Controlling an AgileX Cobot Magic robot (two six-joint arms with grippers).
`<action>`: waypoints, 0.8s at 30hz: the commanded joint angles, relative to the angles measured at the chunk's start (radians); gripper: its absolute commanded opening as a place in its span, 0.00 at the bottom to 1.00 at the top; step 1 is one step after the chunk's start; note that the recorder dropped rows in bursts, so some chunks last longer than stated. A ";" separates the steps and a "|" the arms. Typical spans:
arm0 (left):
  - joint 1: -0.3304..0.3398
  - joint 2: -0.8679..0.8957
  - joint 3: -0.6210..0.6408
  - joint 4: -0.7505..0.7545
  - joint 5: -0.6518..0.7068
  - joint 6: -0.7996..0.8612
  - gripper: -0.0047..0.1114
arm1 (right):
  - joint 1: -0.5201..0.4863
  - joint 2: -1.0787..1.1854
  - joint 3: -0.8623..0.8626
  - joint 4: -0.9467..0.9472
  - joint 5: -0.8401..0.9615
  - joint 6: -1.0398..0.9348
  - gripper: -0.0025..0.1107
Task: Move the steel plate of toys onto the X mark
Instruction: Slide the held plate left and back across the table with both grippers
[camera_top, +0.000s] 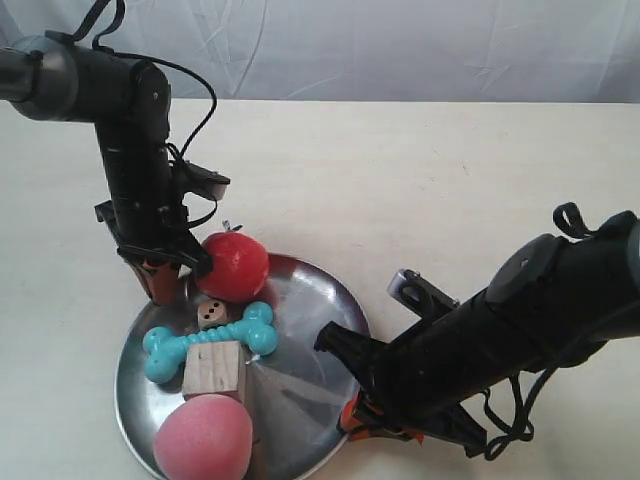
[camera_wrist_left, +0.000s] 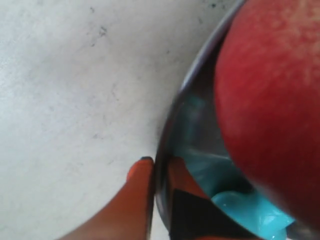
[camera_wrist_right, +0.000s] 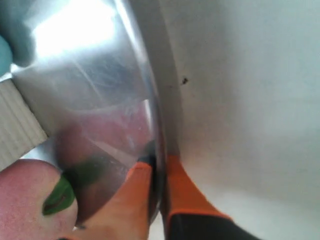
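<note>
The steel plate (camera_top: 305, 300) lies on the pale table and holds the toys: red apple (camera_top: 236, 265), brown die (camera_top: 209, 314), turquoise bone (camera_top: 210, 340), wooden block (camera_top: 213, 370) and pink peach (camera_top: 203, 438). At the plate's far-left edge beside the apple, my left gripper (camera_top: 160, 285) is shut on the rim. The left wrist view shows this gripper (camera_wrist_left: 159, 167) pinching the rim (camera_wrist_left: 172, 115), with apple (camera_wrist_left: 270, 100) and bone (camera_wrist_left: 250, 212) close by. My right gripper (camera_top: 365, 415) is shut on the near-right rim. In its wrist view the gripper (camera_wrist_right: 159, 162) clamps the plate (camera_wrist_right: 90, 75) near peach (camera_wrist_right: 25, 200) and block (camera_wrist_right: 17, 120). The X mark is not in view.
A pale cloth backdrop (camera_top: 400, 45) closes off the table's far edge. Bare tabletop (camera_top: 430, 180) stretches behind and to the right of the plate. A small dark speck (camera_wrist_right: 184, 80) sits on the table just outside the rim. Cables loop off both arms.
</note>
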 joint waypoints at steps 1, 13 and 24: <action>-0.023 -0.004 -0.005 -0.111 0.027 -0.032 0.04 | -0.047 0.003 -0.020 0.034 0.061 -0.039 0.02; -0.023 -0.061 -0.002 -0.060 0.027 -0.100 0.04 | -0.097 0.003 -0.020 0.129 0.128 -0.167 0.02; -0.021 -0.092 -0.002 -0.039 0.027 -0.113 0.04 | -0.097 0.003 -0.020 0.132 0.165 -0.169 0.02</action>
